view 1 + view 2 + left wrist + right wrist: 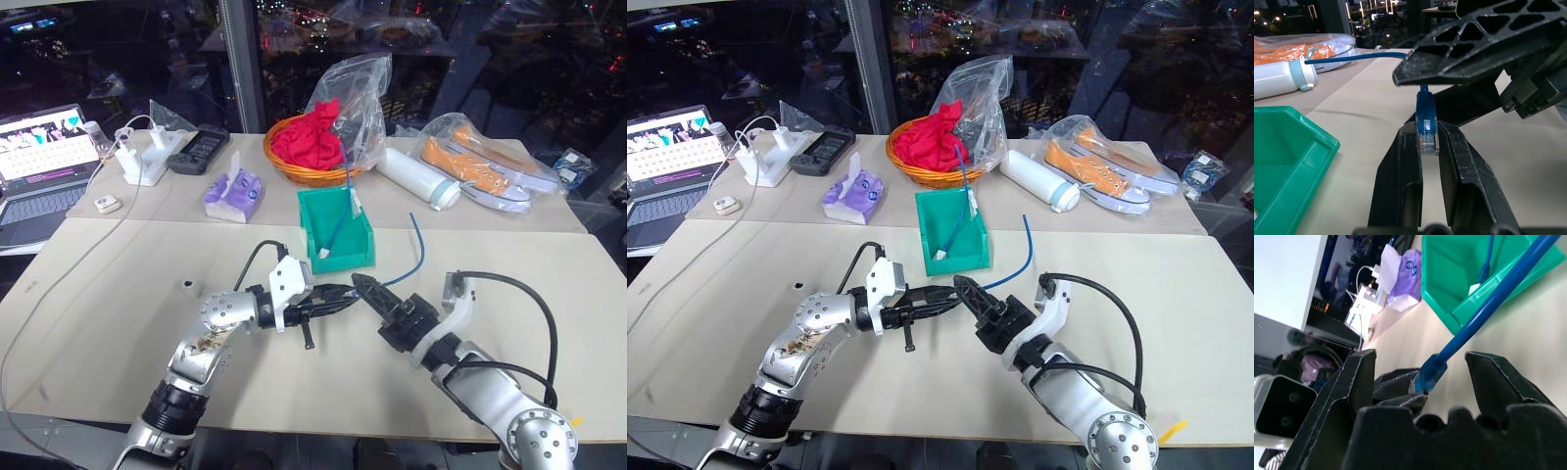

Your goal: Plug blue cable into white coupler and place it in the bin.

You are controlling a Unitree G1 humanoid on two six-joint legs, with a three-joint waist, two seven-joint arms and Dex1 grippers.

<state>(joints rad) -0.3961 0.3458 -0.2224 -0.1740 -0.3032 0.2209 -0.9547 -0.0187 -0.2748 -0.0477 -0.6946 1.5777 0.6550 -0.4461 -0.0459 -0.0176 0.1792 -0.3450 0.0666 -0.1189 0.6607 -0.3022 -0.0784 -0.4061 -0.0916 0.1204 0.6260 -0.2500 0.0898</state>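
Observation:
The blue cable's [419, 253] clear plug [1428, 138] is pinched between the fingers of my left gripper [343, 292], which is shut on it above the table's middle. My right gripper [364, 286] is open and meets it tip to tip. Its fingers [1359, 382] stand on either side of the cable just behind the plug, without touching it. The cable's free end curves up and away to the right. Just behind the grippers stands the teal bin [312, 217]. Another blue cord leans inside it with a small white coupler [322, 254] at its lower end.
Behind the bin are an orange woven basket [294, 168] with red cloth, a purple tissue pack [232, 194], a white bottle [419, 176] and bagged orange shoes [480, 162]. A laptop [34, 166], a white charger block [147, 159] and a black remote [199, 149] stand at the far left.

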